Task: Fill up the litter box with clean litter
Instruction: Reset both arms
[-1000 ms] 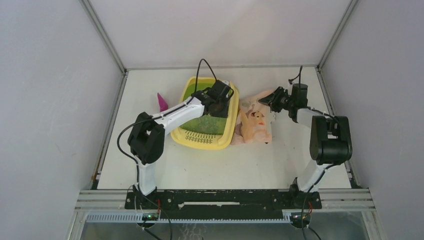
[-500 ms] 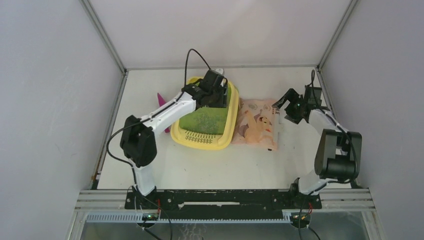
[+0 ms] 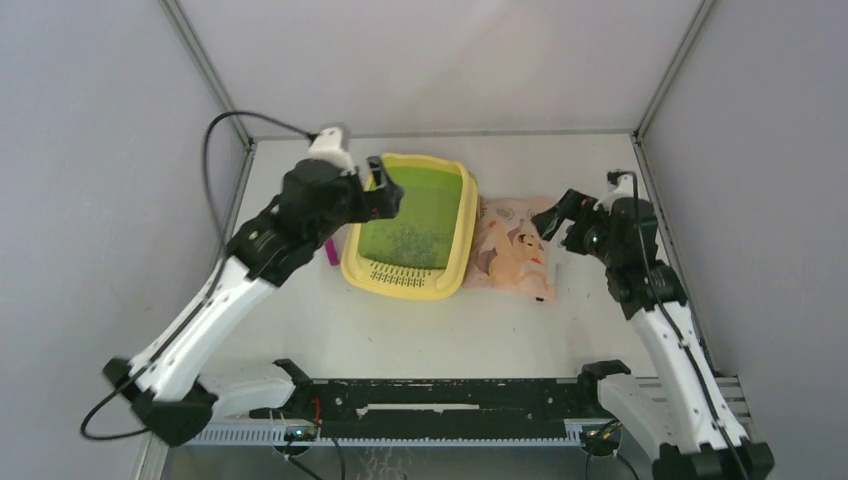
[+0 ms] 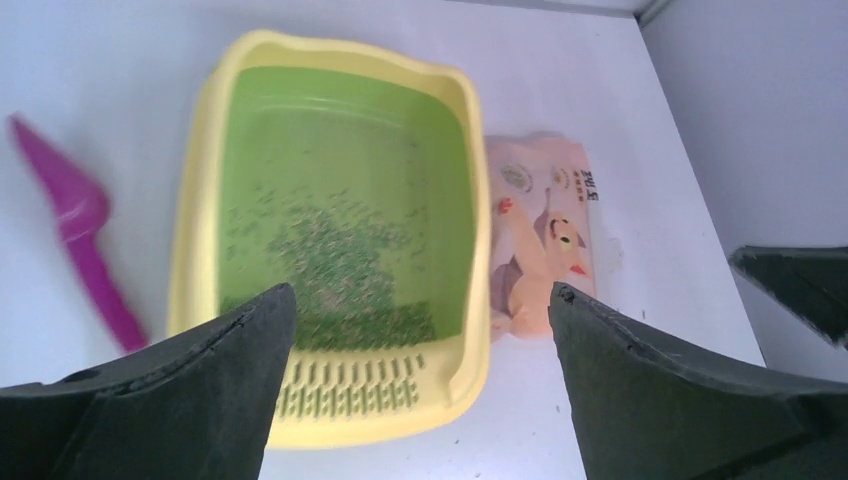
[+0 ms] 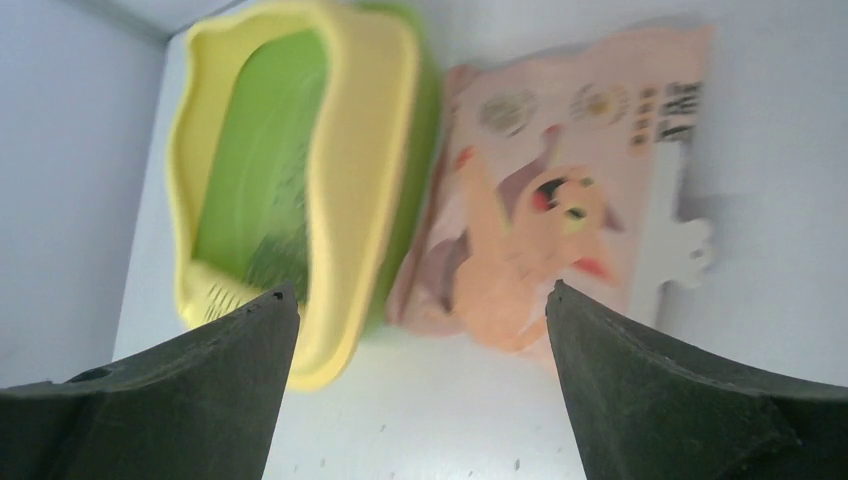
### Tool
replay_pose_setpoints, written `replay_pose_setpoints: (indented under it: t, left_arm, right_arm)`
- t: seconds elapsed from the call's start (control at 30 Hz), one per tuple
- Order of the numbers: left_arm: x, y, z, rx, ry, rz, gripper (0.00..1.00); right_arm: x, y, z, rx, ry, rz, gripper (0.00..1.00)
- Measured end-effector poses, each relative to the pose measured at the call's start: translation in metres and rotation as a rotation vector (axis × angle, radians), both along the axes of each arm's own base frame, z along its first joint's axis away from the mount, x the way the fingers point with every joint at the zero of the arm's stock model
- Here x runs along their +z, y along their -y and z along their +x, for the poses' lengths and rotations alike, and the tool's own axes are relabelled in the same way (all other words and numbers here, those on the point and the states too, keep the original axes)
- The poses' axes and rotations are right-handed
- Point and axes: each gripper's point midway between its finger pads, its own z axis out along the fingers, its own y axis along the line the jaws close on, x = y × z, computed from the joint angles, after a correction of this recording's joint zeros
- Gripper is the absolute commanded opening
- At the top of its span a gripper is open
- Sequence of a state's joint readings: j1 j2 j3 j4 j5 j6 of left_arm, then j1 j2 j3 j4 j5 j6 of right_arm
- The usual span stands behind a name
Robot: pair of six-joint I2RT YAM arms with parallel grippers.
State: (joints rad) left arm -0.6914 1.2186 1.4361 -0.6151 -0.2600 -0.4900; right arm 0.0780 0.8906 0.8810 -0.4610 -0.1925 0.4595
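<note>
The fingers point(image 4: 170, 400) of my left gripper point(image 3: 383, 190) stand wide apart with nothing between them, raised above the far left corner of the litter box point(image 3: 455, 262). The fingers point(image 5: 690, 400) of my right gripper point(image 3: 560, 222) are spread just as wide and hold nothing, hanging above the right edge of the bag point(image 3: 515, 255). The litter box sits on the table point(image 3: 420, 330) a little left of the middle, its slotted end toward my bases. Inside its green basin lies the litter point(image 4: 340, 260), a thin scatter of dark grains, thickest near the slotted end; the green floor shows through it, and the far end is almost bare. The peach bag lies flat on the table against the box's right rim. A pink scoop point(image 4: 90, 250) lies on the table just beside the box's left side, not touching it.
</note>
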Motion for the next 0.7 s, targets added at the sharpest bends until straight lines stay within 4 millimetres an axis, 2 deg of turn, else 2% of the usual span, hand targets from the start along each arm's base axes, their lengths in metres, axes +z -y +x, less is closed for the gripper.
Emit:
replay_pose_setpoints:
  t: [0.07, 0.13, 0.2, 0.23, 0.37, 0.47, 0.57, 0.63, 0.7]
  left_arm:
    - [0.002, -0.028, -0.023, 0.046, 0.025, -0.017, 1.00]
    - [-0.006, -0.055, -0.045, 0.098, 0.033, -0.038, 1.00]
    - [-0.028, -0.078, -0.065, 0.145, 0.019, -0.050, 1.00]
    - [-0.044, -0.089, -0.075, 0.168, -0.003, -0.048, 1.00]
    - [-0.096, -0.121, -0.103, 0.253, -0.071, -0.041, 1.00]
    - [-0.116, -0.136, -0.109, 0.311, -0.112, -0.010, 1.00]
    - [-0.119, -0.144, -0.100, 0.363, -0.126, -0.005, 1.00]
    - [-0.121, -0.155, -0.085, 0.426, -0.147, -0.022, 1.00]
    - [-0.127, -0.177, -0.062, 0.520, -0.179, -0.057, 1.00]
  right_arm:
    - [0.006, -0.023, -0.023, 0.081, 0.033, -0.001, 0.99]
    - [0.003, -0.046, -0.047, 0.167, 0.049, -0.006, 0.99]
    - [-0.002, -0.065, -0.071, 0.244, 0.047, -0.013, 0.99]
    - [-0.004, -0.072, -0.079, 0.271, 0.045, -0.019, 0.99]
    - [-0.010, -0.090, -0.100, 0.335, 0.037, -0.058, 0.99]
    - [-0.017, -0.094, -0.098, 0.331, 0.025, -0.089, 0.99]
    - [-0.026, -0.086, -0.081, 0.272, -0.001, -0.120, 0.99]
    - [-0.030, -0.072, -0.061, 0.197, -0.012, -0.128, 0.99]
    - [-0.035, -0.046, -0.033, 0.086, -0.027, -0.134, 0.99]
